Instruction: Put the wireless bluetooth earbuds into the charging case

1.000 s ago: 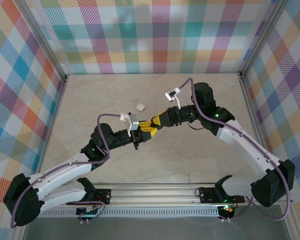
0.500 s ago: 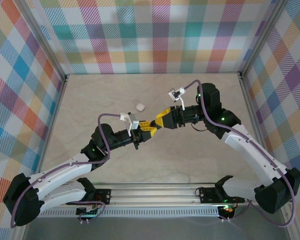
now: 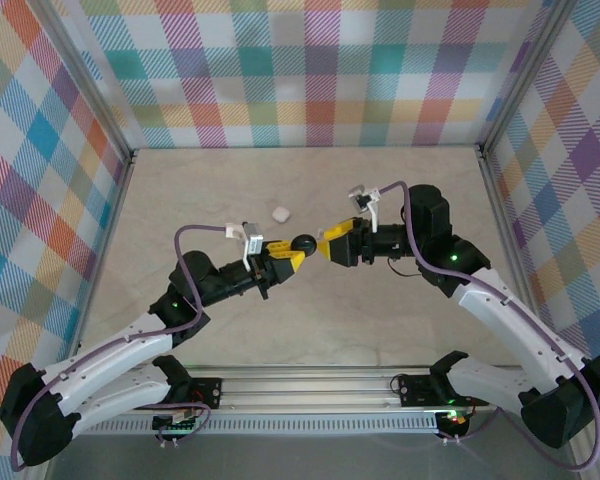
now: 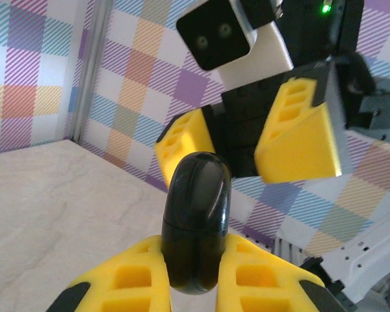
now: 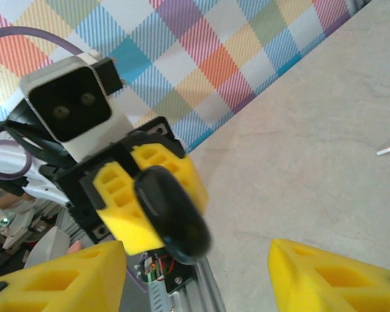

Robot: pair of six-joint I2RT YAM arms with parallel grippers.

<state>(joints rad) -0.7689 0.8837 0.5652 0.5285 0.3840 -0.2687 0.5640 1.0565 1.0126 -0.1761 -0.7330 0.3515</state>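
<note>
A glossy black charging case [image 4: 198, 221] stands closed and upright, pinched at its lower half by my left gripper [image 4: 196, 260], which is shut on it. From above, the case [image 3: 304, 245] hangs in the air over the table's middle, with the left gripper [image 3: 293, 257] to the left of it. My right gripper [image 3: 329, 243] faces it from the right, open, its yellow fingers [image 4: 298, 136] apart from the case. In the right wrist view the case [image 5: 172, 214] sits ahead of the open right gripper [image 5: 195, 286]. One white earbud [image 5: 389, 150] lies on the table.
A small white rounded case [image 3: 279, 213] rests on the beige table [image 3: 380, 330] just behind the two grippers. Plaid walls enclose the left, back and right. The metal rail [image 3: 320, 385] with the arm bases runs along the near edge.
The right gripper has opened wider and drawn back to the right, off the black case. The left gripper has kept its hold and moved the case slightly toward the left.
</note>
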